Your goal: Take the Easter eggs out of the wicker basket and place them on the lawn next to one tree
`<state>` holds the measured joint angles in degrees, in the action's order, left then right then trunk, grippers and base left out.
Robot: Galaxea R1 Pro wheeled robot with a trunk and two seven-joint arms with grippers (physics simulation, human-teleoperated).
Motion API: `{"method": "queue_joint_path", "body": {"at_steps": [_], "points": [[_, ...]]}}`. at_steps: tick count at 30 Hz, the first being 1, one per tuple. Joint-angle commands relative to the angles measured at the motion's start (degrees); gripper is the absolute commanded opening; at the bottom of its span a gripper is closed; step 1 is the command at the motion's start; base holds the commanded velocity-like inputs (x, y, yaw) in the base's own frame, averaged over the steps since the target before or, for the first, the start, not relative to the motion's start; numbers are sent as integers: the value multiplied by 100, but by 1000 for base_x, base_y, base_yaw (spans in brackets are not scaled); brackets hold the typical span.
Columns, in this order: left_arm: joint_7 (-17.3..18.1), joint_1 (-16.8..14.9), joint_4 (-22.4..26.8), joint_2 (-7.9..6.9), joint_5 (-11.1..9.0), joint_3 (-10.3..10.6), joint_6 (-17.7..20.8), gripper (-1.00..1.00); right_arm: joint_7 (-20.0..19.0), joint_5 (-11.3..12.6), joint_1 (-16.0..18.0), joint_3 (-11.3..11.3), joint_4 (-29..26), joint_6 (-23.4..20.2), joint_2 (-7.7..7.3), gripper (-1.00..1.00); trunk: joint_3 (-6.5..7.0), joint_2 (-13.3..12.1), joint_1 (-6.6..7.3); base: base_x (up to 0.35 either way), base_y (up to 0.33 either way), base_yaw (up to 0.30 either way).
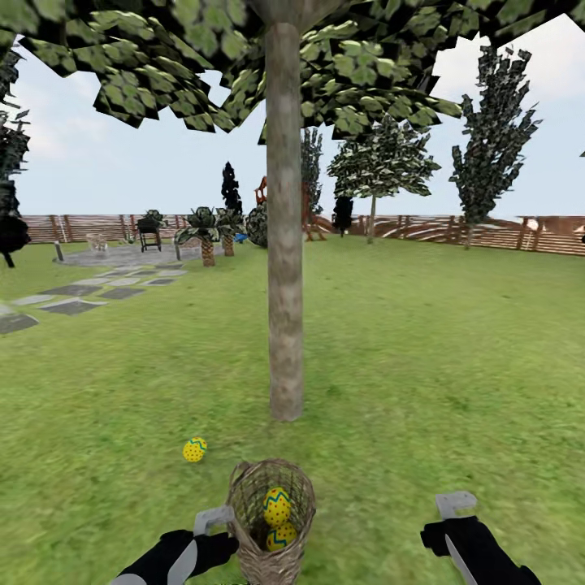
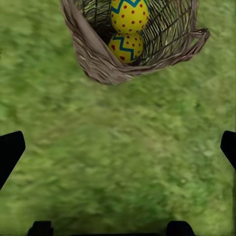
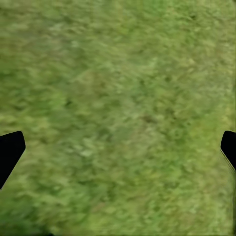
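While the stone paving slabs (image 1: 77, 296) lie far off at the left, one Easter egg (image 1: 194, 449) rests on the lawn (image 1: 422, 366) near the foot of the tree (image 1: 284, 244). Left gripper (image 1: 213, 520): jaws spread apart, holding nothing, just beside the wicker basket (image 1: 270, 520). Two further eggs (image 1: 277, 505) (image 1: 282, 536) sit inside the basket, one above the other, touching in the left wrist view. Right gripper (image 1: 455, 504): jaws spread apart, holding nothing, over bare grass, well apart from the basket. A wooden fence (image 1: 487, 231) bounds the garden.
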<state>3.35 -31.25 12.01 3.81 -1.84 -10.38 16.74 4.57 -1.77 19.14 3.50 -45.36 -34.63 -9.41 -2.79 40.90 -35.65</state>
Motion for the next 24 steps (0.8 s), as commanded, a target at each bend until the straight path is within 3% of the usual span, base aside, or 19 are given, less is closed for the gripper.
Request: {"method": "queue_joint_path", "body": {"at_steps": [1, 18, 24], "points": [[8, -4, 11, 3, -18, -26, 39, 100, 18, -17, 2, 28, -8, -35, -8, 100, 8, -33, 21, 0, -343, 294], [8, -4, 12, -1, -18, -26, 42, 100, 12, -17, 2, 28, -8, -35, -8, 100, 313, -715, 394, 0, -343, 294], [10, -4, 12, -1, -18, -26, 19, 100, 2, 0, 2, 20, -8, -35, -16, 100, 419, -956, 526, 0, -343, 91]]}}
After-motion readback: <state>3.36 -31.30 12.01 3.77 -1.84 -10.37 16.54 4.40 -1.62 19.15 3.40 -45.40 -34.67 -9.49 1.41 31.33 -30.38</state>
